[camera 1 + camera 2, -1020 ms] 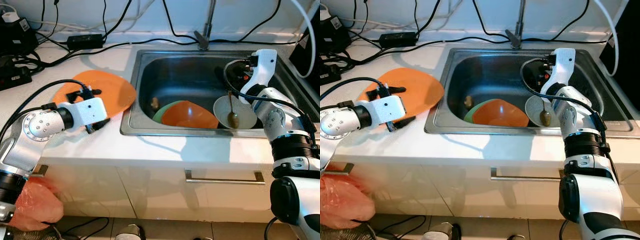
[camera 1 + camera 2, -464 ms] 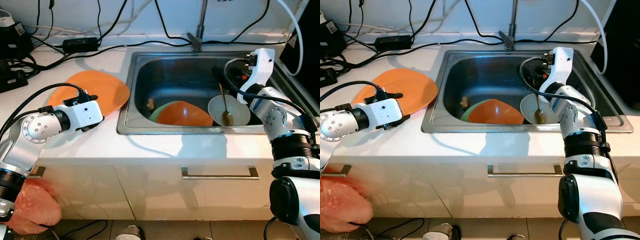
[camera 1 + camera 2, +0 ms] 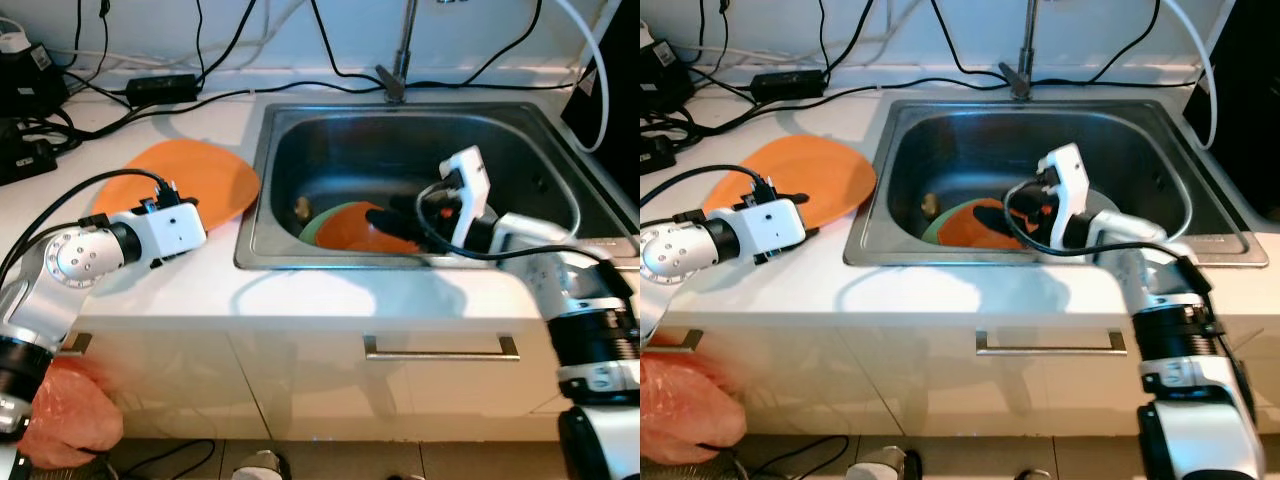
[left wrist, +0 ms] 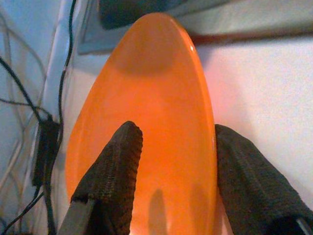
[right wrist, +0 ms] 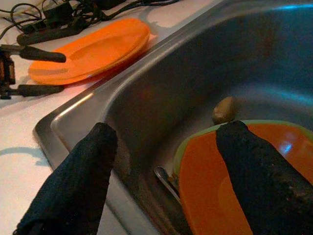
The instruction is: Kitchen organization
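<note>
Left eye view: the right tool (image 3: 385, 215) has swung down from above the far right of the sink (image 3: 520, 115) and now reaches low into the basin, its dark fingers over the orange bowl (image 3: 350, 222). The pale bowl and spoon seen a second ago on the basin's right are now behind the arm. This looks like a reach for the stacked dishes, so the next piece to be cleared is probably the orange bowl. The left tool (image 3: 165, 190) has hardly shifted; it sits at the near edge of the orange plate (image 3: 205, 170) on the white table (image 3: 330, 300).

Right eye view: the sink holds the orange bowl nested on a green plate (image 3: 932, 228), with a small brown lump (image 3: 929, 205) on the basin floor beside them. Cables (image 3: 790, 90) trail along the back of the table.

Left wrist view: the left tool's two fingers (image 4: 110, 171) stand apart, one over the orange plate and one along its outer rim, gripping nothing that I can confirm.

Right wrist view: the right tool's fingers (image 5: 73, 181) are spread wide and empty, straddling the sink's near wall and the orange bowl's rim. The green plate edges out beneath the bowl, the brown lump lies just beyond, and something metallic shows beside the bowl.
</note>
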`<state>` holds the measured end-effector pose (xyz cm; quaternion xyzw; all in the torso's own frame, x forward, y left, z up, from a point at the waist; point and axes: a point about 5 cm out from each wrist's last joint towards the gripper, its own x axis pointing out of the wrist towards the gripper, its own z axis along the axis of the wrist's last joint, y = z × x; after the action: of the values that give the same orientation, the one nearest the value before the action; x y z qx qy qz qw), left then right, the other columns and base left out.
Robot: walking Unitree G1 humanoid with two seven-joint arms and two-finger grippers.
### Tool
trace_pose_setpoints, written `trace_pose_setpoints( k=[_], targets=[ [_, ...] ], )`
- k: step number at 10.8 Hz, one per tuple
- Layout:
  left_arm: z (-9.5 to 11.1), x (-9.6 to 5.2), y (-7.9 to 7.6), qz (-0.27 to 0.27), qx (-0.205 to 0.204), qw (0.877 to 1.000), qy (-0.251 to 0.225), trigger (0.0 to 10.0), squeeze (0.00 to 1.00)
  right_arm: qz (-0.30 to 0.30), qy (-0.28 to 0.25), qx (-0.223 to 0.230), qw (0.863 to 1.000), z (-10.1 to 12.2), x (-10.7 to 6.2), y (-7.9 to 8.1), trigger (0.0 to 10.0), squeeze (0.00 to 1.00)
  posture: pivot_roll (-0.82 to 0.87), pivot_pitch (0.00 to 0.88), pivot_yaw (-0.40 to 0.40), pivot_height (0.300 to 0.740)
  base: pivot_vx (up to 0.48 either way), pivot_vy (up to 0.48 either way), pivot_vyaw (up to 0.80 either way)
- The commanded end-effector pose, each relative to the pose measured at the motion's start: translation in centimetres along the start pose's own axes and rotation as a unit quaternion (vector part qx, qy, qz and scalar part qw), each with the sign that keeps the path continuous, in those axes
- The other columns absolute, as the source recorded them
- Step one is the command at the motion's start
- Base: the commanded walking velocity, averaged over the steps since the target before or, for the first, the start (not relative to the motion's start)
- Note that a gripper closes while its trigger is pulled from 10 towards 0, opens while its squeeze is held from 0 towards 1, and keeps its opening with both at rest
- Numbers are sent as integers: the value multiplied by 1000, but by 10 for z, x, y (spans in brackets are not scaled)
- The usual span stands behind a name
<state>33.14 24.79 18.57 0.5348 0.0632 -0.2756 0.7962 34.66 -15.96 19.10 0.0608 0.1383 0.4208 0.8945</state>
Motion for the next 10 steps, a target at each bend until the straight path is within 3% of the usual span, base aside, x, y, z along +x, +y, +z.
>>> trace_pose_setpoints(
  k=[1,5,6,10],
  targets=[
    [-7,2,-5,-11,2,1000,20,10000,0,12,2,-4,1000,4,-2,4,10000,0,265,75,44,740,0,0,0],
    [-10,2,-6,-19,7,999,27,10000,0,73,13,-11,997,2,-7,20,10000,0,267,76,48,740,0,0,0],
    [-10,2,-6,-19,1,1000,25,0,0,88,12,-12,996,2,-8,24,10000,0,268,77,50,740,0,0,0],
    [-9,3,-6,-22,1,1000,17,0,0,95,29,-14,995,-7,-3,30,10000,0,268,78,59,740,0,0,0]
  ],
)
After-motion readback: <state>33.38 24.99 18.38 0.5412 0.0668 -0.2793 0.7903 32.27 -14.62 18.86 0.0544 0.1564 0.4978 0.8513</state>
